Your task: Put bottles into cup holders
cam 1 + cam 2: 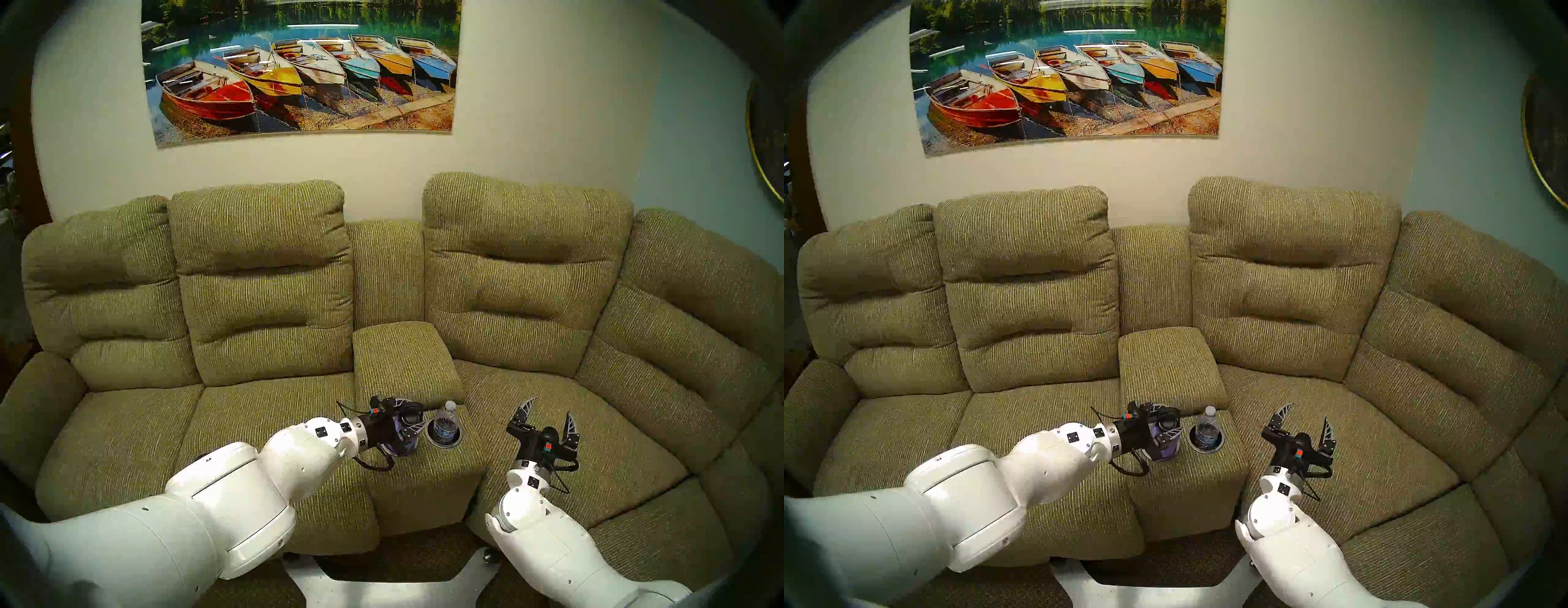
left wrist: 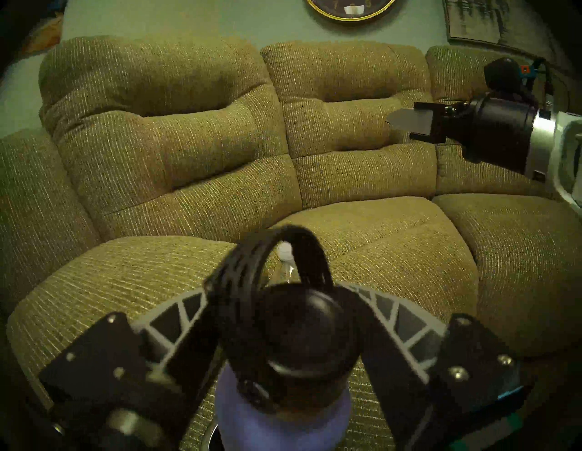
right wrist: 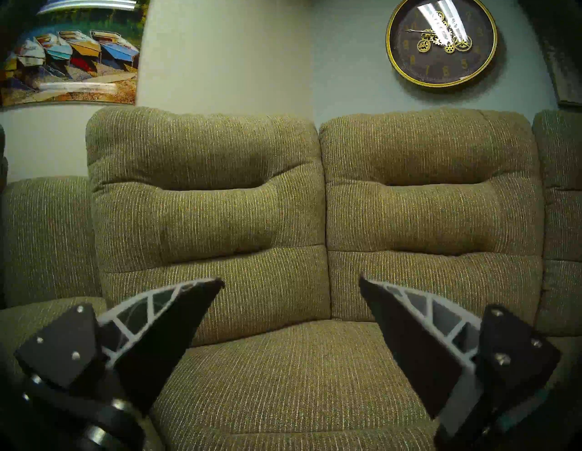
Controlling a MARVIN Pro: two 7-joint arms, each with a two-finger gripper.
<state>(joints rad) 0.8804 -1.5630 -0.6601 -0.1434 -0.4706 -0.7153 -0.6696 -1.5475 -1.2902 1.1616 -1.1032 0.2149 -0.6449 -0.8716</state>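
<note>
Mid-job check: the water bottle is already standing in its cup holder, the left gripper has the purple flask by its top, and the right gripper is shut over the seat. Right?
Not quite. The right gripper is open, its fingers spread wide and empty over the seat cushion, as the right wrist view shows. The rest holds: the water bottle stands in its cup holder, and the left gripper grips the purple flask near its black cap.

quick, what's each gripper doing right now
Left gripper: closed on the lavender flask, at its black cap.
Right gripper: open, holding nothing, over the sofa seat.
</note>
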